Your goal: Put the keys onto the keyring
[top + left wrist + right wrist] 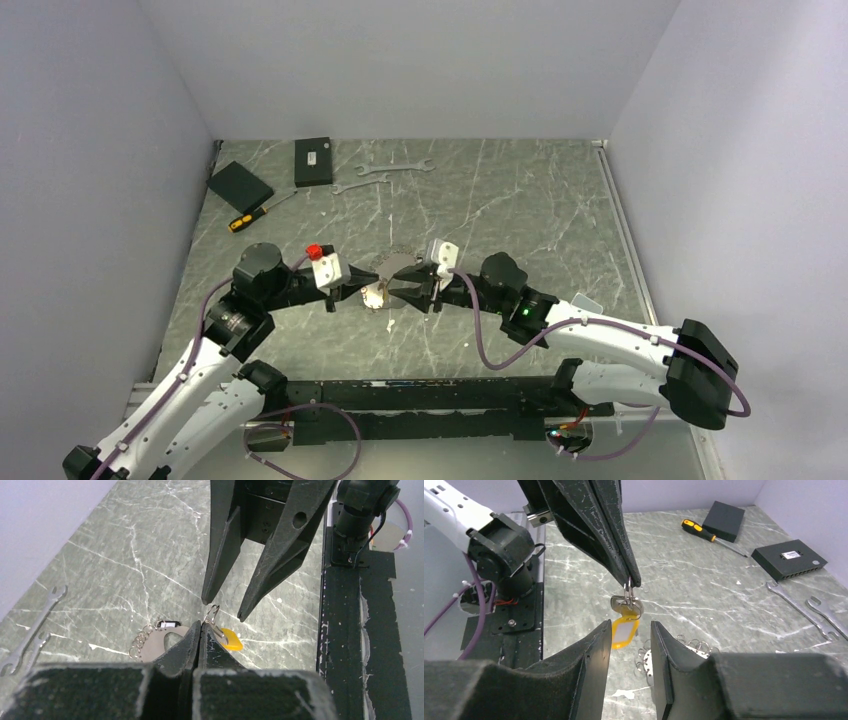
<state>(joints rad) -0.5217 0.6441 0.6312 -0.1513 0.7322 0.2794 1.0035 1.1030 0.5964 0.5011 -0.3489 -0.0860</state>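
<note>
Grey-green marbled table [520,210] is lying beneath both sets of jaws, and you are working in the air above it. Your left gripper [200,629] is pinching fully closed. Your right gripper [630,625] is standing roughly half open, facing it tip to tip and holding nothing.

The keyring [694,646] is resting on the table below and just beyond the right jaws, apart from both grippers. Its chain-like rim is showing past the right-hand finger. The key [626,605] is hanging directly under the left jaws' tips, not yet on the keyring. Its yellow tag [623,632] is dangling lower, at the mouth of the right jaws' gap. Both are hanging from a small split ring [212,614] — that ring is what the left jaws are actually gripping.

You are probably setting up a handover or a steadying grip. Try closing the right jaws on the key's head rather than the swinging tag, and bring them in slowly, since the split ring is sitting at the very tips of the left jaws and could slip.

Far beyond the right jaws, a black box [788,559] is carrying a white label, too small to read. The tag's window is showing no legible writing.
</note>
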